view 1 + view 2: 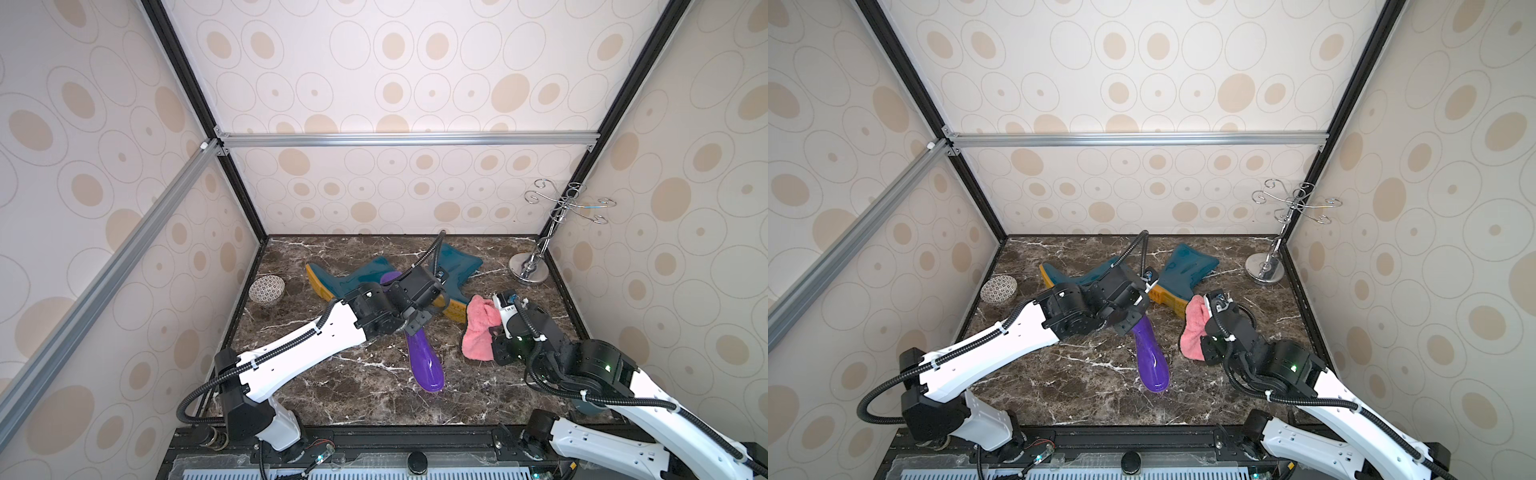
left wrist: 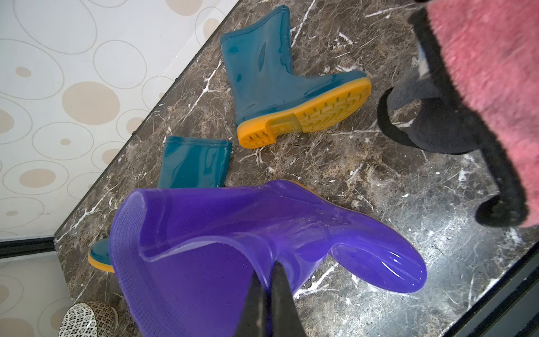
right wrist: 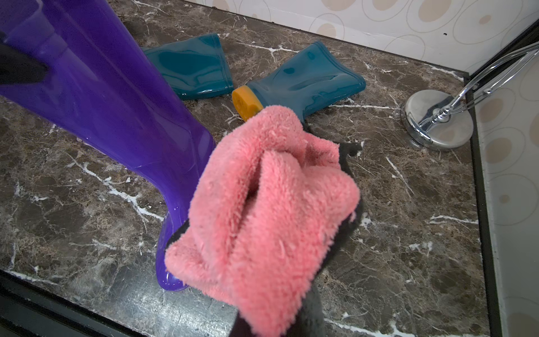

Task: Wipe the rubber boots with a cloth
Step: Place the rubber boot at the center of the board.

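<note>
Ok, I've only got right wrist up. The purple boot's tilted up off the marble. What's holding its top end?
Observer: The left gripper is shut on the shaft rim of the purple boot; the left wrist view shows the pinch.
Operator: The cloth overlaps the toe here. Touching?
Observer: No. In both top views the cloth hangs beside the boot, with a strip of table showing between them.

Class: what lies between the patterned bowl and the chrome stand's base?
Both top views show two boots on their sides: one teal boot by the bowl, another teal boot by the stand, with the left arm and purple boot between them.
</note>
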Robot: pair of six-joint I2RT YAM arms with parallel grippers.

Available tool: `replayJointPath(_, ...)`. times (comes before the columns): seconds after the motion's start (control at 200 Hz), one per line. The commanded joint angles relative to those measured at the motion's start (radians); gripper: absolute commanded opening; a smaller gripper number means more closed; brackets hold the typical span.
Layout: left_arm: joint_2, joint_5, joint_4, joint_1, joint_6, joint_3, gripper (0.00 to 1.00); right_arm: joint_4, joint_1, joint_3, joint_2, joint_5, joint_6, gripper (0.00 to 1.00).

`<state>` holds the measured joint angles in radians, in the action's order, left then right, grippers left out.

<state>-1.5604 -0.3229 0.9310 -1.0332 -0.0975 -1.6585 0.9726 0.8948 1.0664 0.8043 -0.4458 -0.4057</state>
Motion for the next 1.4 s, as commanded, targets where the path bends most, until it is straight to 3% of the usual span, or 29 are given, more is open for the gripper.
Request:
replayJointPath(0.0,-0.011,-0.005,-0.007,0.003,0.021,-0.046,0.00,0.001,-0.001,0.003,-0.014,-0.018,-0.008,0.00)
replayJointPath(0.065,-0.012,0.007,-0.006,0.004,0.018,-0.039,0.00,0.003,-0.001,0.001,-0.020,-0.018,-0.009,0.00)
replayJointPath(0.12,-0.013,0.020,-0.005,0.004,0.011,-0.032,0.11,0.006,-0.001,-0.003,-0.022,-0.019,-0.011,0.00)
replayJointPath(0.205,-0.008,0.028,-0.007,0.002,0.003,-0.020,0.16,0.011,0.000,-0.005,-0.026,-0.021,-0.012,0.00)
replayJointPath(0.285,0.004,0.037,-0.017,0.001,-0.001,-0.023,0.39,0.006,0.000,-0.008,-0.027,-0.021,-0.013,0.00)
replayJointPath(0.525,0.020,0.063,-0.031,-0.001,-0.007,-0.079,0.49,0.005,-0.001,0.001,-0.026,-0.020,-0.011,0.00)
replayJointPath(0.605,0.029,0.067,-0.038,-0.001,-0.008,-0.093,0.65,0.010,-0.001,0.004,-0.028,-0.021,-0.013,0.00)
replayJointPath(0.725,0.038,0.078,-0.048,0.000,-0.002,-0.118,0.63,0.011,-0.001,0.004,-0.033,-0.029,-0.012,0.00)
replayJointPath(0.795,0.036,0.080,-0.048,-0.001,-0.002,-0.140,0.73,0.012,-0.002,0.006,-0.031,-0.033,-0.010,0.00)
replayJointPath(0.945,0.033,0.074,-0.054,-0.001,-0.001,-0.178,0.80,0.010,-0.001,0.007,-0.029,-0.029,-0.010,0.00)
replayJointPath(1.18,0.084,-0.028,-0.113,0.008,-0.040,-0.183,0.94,0.018,-0.001,0.025,-0.029,-0.030,-0.004,0.00)
replayJointPath(1.28,0.141,-0.047,-0.149,0.083,-0.090,-0.131,1.00,0.030,-0.001,0.052,-0.030,-0.048,0.012,0.00)
replayJointPath(1.395,0.209,-0.048,-0.188,0.202,-0.160,-0.046,1.00,0.036,0.000,0.069,-0.014,-0.044,0.035,0.00)
